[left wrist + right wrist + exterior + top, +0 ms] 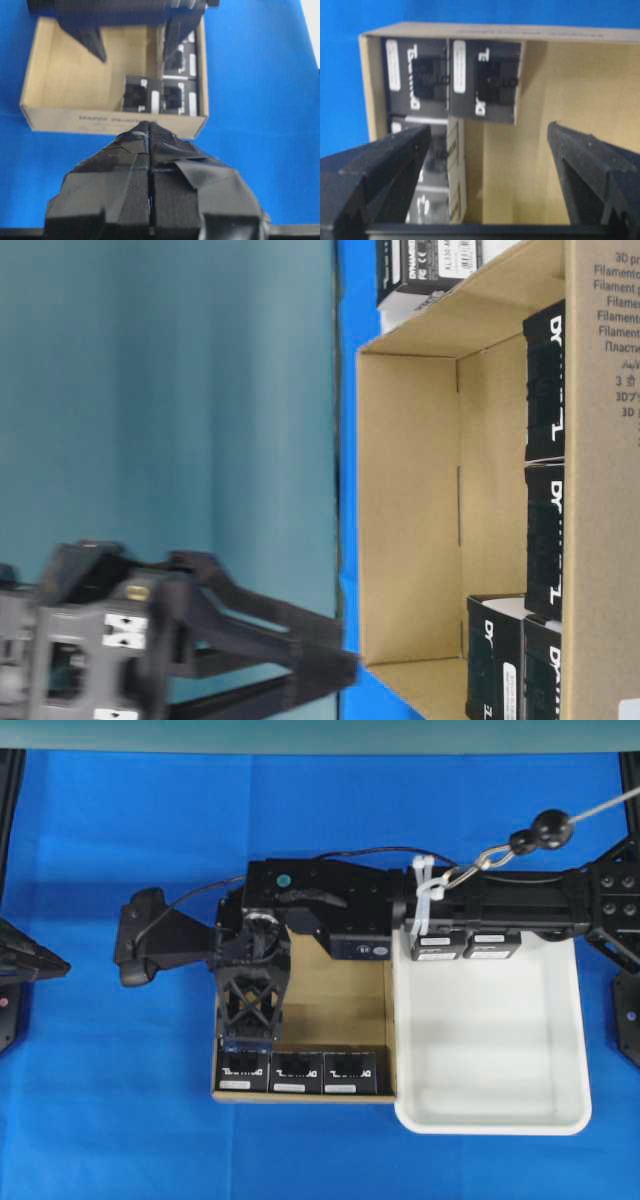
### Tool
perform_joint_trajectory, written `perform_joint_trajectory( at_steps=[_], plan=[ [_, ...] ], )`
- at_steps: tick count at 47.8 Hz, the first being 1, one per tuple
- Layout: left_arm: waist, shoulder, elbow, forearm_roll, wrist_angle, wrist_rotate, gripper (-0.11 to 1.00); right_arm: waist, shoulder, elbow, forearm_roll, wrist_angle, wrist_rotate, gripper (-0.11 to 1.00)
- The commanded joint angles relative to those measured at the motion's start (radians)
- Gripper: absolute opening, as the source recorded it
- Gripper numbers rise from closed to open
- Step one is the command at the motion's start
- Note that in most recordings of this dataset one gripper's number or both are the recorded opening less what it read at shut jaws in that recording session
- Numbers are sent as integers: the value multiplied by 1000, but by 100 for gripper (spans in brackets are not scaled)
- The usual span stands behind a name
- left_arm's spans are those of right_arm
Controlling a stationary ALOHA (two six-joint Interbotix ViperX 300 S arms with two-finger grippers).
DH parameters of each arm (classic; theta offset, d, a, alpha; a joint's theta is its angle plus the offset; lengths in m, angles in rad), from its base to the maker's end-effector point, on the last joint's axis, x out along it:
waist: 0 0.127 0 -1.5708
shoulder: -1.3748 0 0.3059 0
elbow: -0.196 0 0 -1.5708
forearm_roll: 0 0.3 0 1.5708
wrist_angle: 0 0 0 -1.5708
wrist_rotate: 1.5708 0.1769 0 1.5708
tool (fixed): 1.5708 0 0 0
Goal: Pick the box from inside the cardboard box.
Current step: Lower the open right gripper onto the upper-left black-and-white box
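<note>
The brown cardboard box sits mid-table. Three black boxes lie along its near wall; all are plainly visible. A fourth black box, behind the left one, stands out of the row and lies mostly under my right gripper. The right gripper hangs over the carton with its jaws wide open and empty, and that box is beside its left finger. My left gripper is shut and empty, off to the carton's left.
A white plastic tray touches the carton's right side and holds two black boxes at its far end, partly under the right arm. Blue cloth covers the table. A cable with black beads runs at top right.
</note>
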Motion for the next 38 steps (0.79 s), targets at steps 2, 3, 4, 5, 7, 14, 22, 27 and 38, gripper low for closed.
perform_joint_trajectory(
  at_steps=[2, 3, 4, 5, 7, 14, 22, 27, 38],
  plan=[
    [-3, 5, -21, 3, -15, 0, -7, -2, 6, 29, 9, -44, -3, 95],
    [-3, 6, -21, 3, -17, 0, -7, -2, 6, 37, 9, -52, -3, 95],
    [-3, 8, -21, 3, -15, 0, -7, -2, 6, 43, 9, -60, -5, 95],
    [-3, 8, -20, 3, -15, 0, -7, -2, 6, 49, 9, -71, -6, 95],
    [-3, 9, -20, 3, -15, 0, -7, -2, 6, 63, 9, -91, -12, 95],
    [-3, 12, -18, 3, -15, 0, -7, -2, 11, 103, 9, -140, -29, 95],
    [-3, 14, -18, 3, -17, -2, -7, -2, 17, 107, 9, -169, -31, 95],
    [-3, 14, -18, 3, -17, -3, -7, -2, 23, 107, 9, -173, -31, 95],
    [-3, 11, -18, 3, -15, -2, -7, 2, 35, 106, 9, -173, -31, 95]
  ],
)
